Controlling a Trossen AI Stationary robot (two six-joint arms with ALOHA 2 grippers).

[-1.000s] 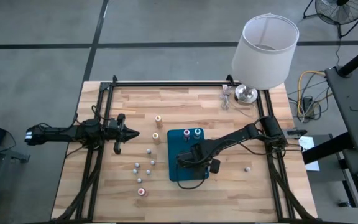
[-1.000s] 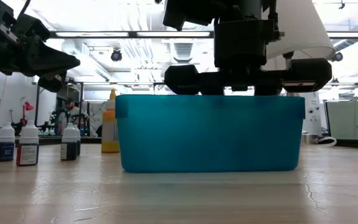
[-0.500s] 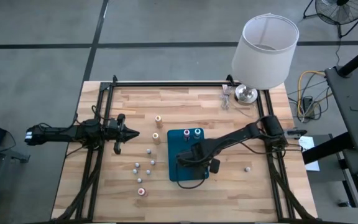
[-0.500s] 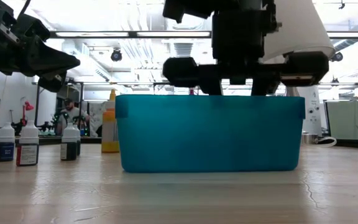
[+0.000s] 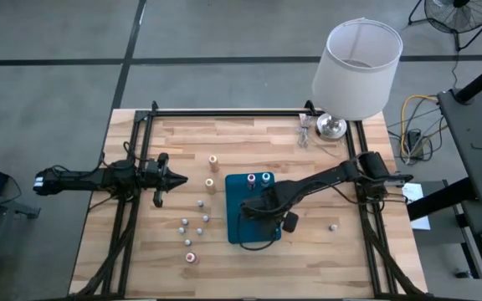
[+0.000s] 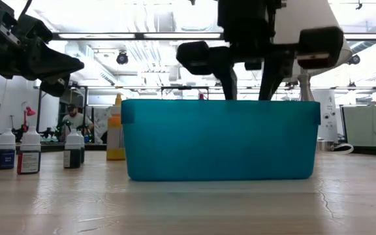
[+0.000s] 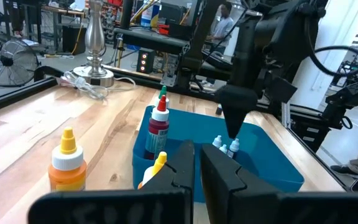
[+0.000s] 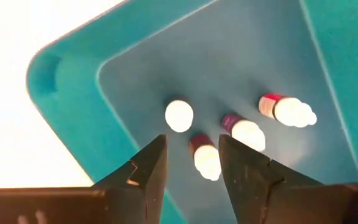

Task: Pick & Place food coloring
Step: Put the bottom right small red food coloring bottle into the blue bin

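Observation:
The food coloring is a set of tiny bottles. Several whitish ones [image 5: 200, 219] and two orange-topped ones [image 5: 212, 171] stand on the table left of the teal tray [image 5: 234, 230]. Two taller bottles [image 5: 258, 178] stand at the tray's far end. In the right wrist view, several small bottles [image 8: 244, 132] sit on the tray floor. My right gripper [image 8: 191, 146] hangs open above them, pointing down, with its fingertips [image 6: 230, 85] over the rim. My left gripper [image 5: 174, 178] waits shut and level at the left, above the table.
A lamp with a white shade [image 5: 356, 67] and a metal base [image 5: 333, 127] stands at the far right corner. One small bottle [image 5: 333, 227] stands alone right of the tray. Black frame rails [image 5: 132, 217] run along the table's left and right sides.
My right gripper has risen straight up out of the tray. Its fingers, earlier hidden behind the tray wall in the low view, now show above the rim. The bottles in the tray stay where they were.

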